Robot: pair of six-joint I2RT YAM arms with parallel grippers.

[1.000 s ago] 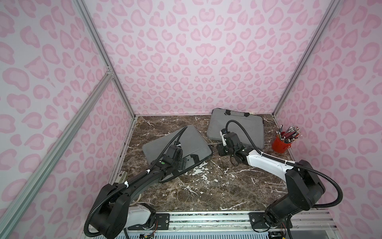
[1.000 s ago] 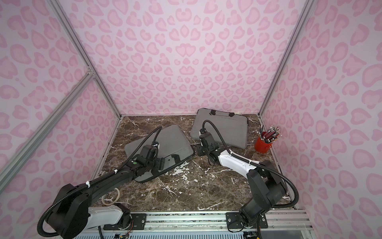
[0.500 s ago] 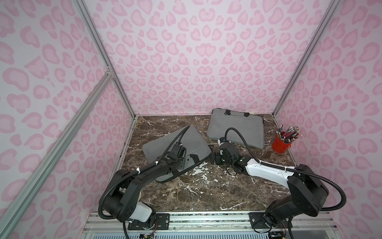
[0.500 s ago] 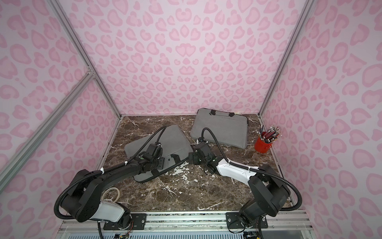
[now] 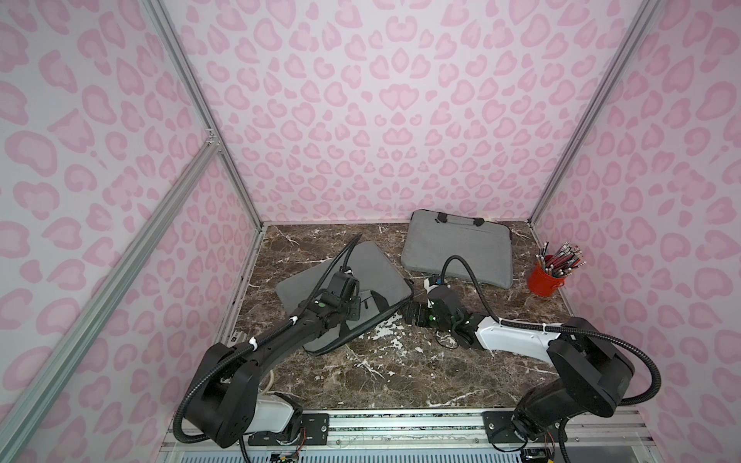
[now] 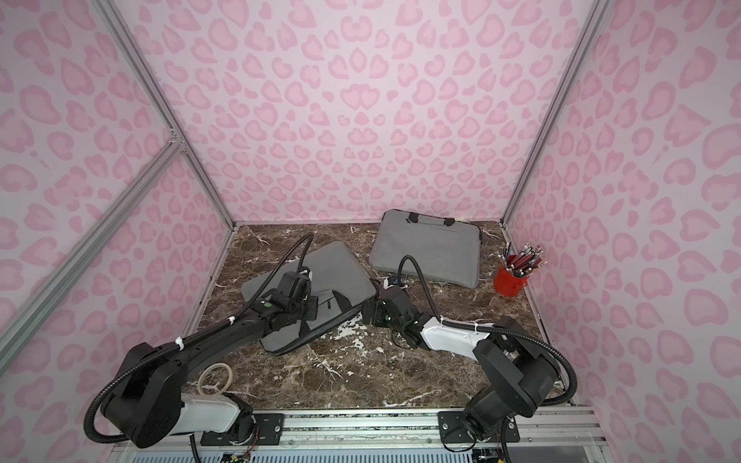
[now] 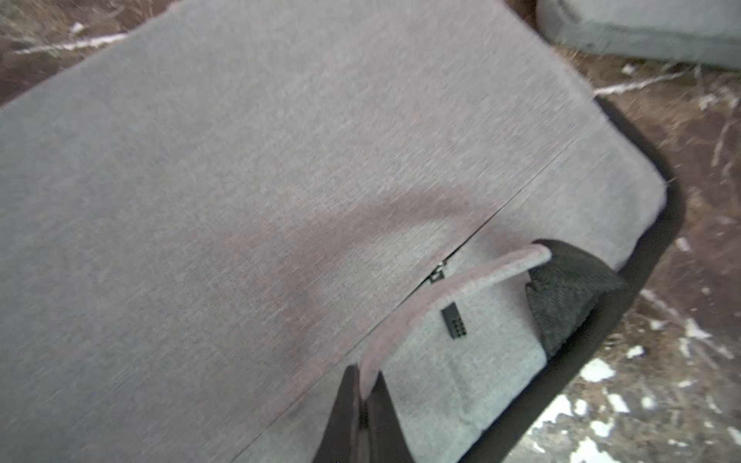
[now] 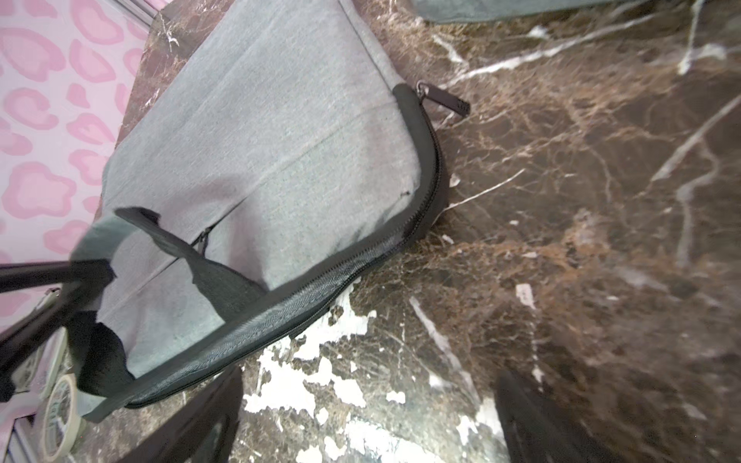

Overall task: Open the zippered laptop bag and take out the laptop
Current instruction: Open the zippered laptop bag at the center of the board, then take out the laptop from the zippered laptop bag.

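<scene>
Hazard: laptop bag (image 5: 373,272) lies left of centre on the counter (image 5: 401,373), with the left tool (image 7: 363,417) pinched on its handle (image 7: 461,280). Right tool (image 5: 413,314) stands wide, short of the zip pull (image 8: 445,99). With 1 soft strap as anchor, the bag may slide and the pull be missed.

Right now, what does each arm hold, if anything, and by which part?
The left gripper pinches the grey handle of the nearer laptop bag, near one end. The right gripper is open, holding nothing.
</scene>
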